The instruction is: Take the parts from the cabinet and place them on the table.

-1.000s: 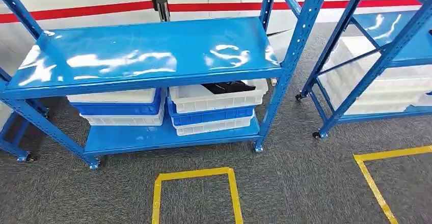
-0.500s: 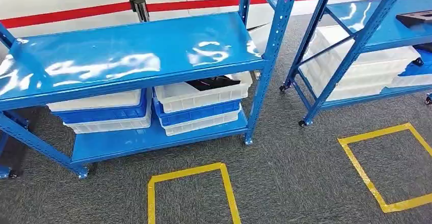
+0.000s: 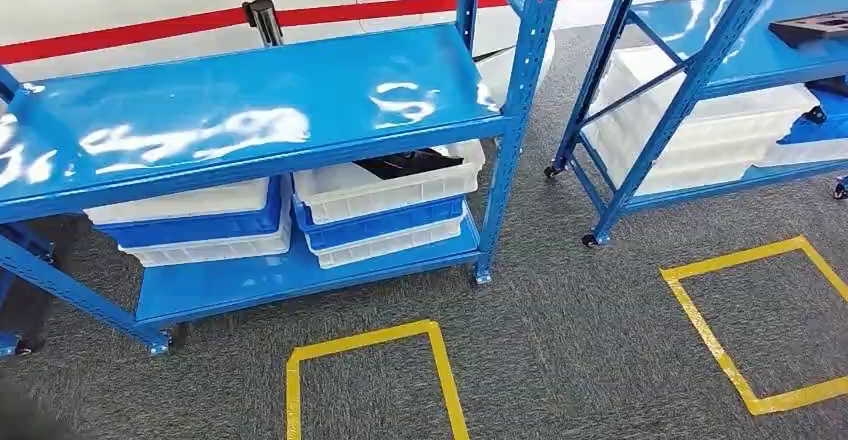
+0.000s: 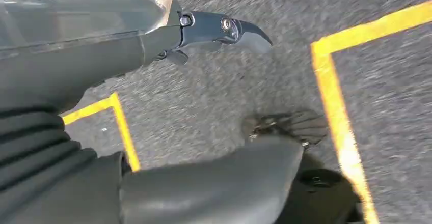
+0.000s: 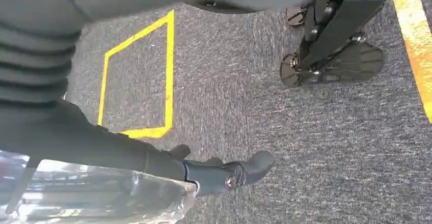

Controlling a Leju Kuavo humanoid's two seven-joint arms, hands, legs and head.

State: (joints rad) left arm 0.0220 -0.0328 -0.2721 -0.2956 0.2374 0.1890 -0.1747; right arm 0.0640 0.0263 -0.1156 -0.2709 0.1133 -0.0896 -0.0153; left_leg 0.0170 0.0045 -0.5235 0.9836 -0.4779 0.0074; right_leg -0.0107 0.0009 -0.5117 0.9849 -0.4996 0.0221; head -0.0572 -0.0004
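The left hand's [image 4: 127,81] fingers [image 4: 239,30] hang released over grey carpet [image 3: 560,340], nothing between them and the thumb. The right hand [image 5: 127,147] looks the same.

A dark part [image 3: 405,165] lies in the top white bin [image 3: 380,192] on the blue rack's [image 3: 250,110] lower shelf, at 12 o'clock from the yellow tape square [image 3: 293,380]. Another black part [image 3: 810,28] sits on the second rack [image 3: 705,70] at 2 o'clock.

Empty hands fit fetching or being back from a delivery. A pick would mean reaching beneath the upper shelf.

The wrist views show the hands, the head view the racks.
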